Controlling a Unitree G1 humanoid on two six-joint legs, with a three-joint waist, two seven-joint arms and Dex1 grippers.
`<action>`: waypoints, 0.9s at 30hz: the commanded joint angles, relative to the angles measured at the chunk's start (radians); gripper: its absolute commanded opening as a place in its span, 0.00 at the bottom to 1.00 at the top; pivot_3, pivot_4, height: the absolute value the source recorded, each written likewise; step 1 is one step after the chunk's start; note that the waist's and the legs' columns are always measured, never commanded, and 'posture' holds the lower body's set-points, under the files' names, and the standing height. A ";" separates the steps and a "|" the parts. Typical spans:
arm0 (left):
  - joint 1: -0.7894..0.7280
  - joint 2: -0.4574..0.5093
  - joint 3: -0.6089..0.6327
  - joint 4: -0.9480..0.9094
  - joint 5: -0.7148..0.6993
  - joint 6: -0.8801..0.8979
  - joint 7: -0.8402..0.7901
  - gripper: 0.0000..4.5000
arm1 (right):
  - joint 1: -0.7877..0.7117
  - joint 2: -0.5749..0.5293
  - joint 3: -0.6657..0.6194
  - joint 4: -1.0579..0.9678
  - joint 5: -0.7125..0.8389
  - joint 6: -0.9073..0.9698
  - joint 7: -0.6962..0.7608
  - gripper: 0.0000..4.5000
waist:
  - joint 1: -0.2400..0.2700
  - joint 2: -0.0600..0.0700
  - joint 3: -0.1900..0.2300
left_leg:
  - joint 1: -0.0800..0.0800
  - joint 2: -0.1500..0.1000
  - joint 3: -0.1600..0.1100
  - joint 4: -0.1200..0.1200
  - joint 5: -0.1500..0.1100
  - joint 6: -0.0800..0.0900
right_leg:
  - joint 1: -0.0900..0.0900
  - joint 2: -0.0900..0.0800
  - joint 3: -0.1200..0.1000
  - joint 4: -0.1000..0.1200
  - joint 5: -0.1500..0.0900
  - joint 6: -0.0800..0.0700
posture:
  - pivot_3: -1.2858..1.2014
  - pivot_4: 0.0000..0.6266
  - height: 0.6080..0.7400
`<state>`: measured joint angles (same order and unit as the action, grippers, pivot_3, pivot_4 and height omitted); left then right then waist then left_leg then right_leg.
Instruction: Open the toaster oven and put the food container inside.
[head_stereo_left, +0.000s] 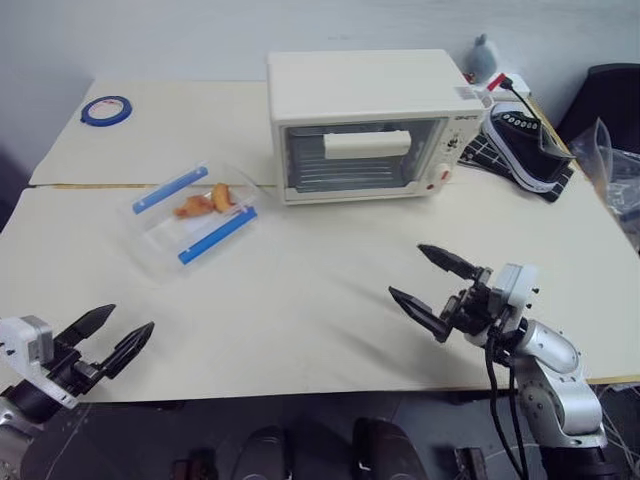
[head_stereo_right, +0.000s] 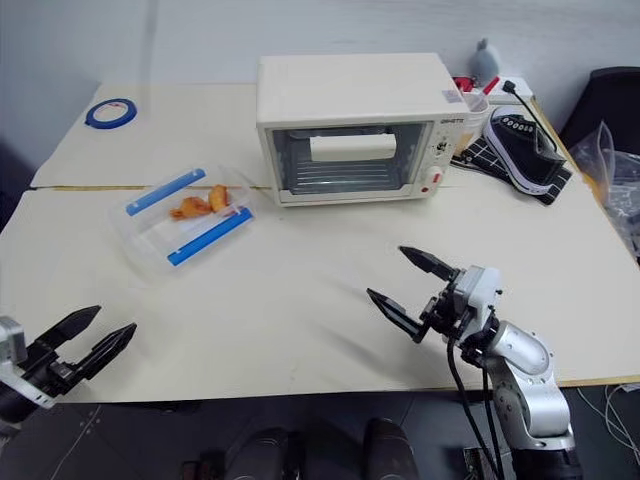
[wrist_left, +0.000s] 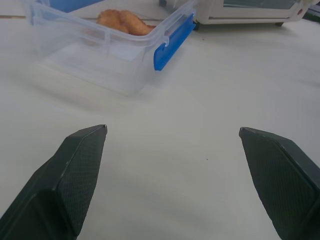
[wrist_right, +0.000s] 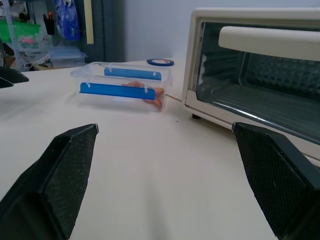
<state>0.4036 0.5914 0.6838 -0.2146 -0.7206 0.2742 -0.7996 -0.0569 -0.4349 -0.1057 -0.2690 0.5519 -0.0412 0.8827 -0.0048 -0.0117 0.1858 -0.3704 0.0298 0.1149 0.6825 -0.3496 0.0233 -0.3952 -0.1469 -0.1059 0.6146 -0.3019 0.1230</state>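
The cream-white toaster oven (head_stereo_left: 365, 125) stands at the back middle of the table, its glass door shut and its bar handle (head_stereo_left: 367, 144) across the front. Left of it lies the clear food container (head_stereo_left: 193, 212) with two blue clips and orange food pieces inside. My left gripper (head_stereo_left: 108, 336) hovers open at the table's near left edge, well short of the container (wrist_left: 107, 42). Over the near right part of the table, my right gripper (head_stereo_left: 433, 285) is open and empty, pointing toward the oven (wrist_right: 260, 75) and container (wrist_right: 122, 87).
A blue tape roll (head_stereo_left: 106, 110) lies at the far left corner. A black shoe (head_stereo_left: 525, 145) and cables sit right of the oven. A seam (head_stereo_left: 90, 185) runs between two tabletops at the left. Bare tabletop (head_stereo_left: 300, 290) lies between the grippers and the oven.
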 joint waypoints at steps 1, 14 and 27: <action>0.010 0.016 0.043 -0.073 -0.069 0.019 -0.035 1.00 | -0.049 -0.005 -0.012 -0.023 0.012 -0.003 -0.006 1.00 | 0.000 0.000 0.000 | 0.001 0.000 0.000 0.000 0.000 0.000 | 0.000 -0.001 0.000 -0.003 0.000 0.000 | 0.52 0.24 1.00; -0.439 0.114 -0.222 -0.224 -0.225 0.261 0.082 1.00 | -0.441 -0.121 -0.076 0.409 0.015 0.144 0.035 1.00 | -0.021 0.002 0.000 | 0.001 0.001 0.000 0.000 0.002 -0.002 | 0.000 0.007 -0.001 0.005 0.000 -0.002 | 0.52 0.24 1.00; -0.600 0.040 -0.324 -0.154 -0.190 0.264 0.095 1.00 | -0.771 0.007 -0.010 0.717 -0.083 0.085 0.111 1.00 | -0.023 0.002 0.000 | 0.000 0.003 0.003 0.001 0.003 -0.002 | -0.002 0.008 -0.001 0.005 0.000 -0.002 | 0.52 0.24 1.00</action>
<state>-0.1873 0.6354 0.3516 -0.3648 -0.9135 0.5533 -0.7114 -0.8000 -0.4289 -0.1101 0.4424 0.4717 0.0639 0.9904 -0.0276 -0.0098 0.1861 -0.3708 0.0323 0.1175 0.6837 -0.3466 0.0208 -0.3975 -0.1386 -0.1069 0.6197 -0.3017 0.1214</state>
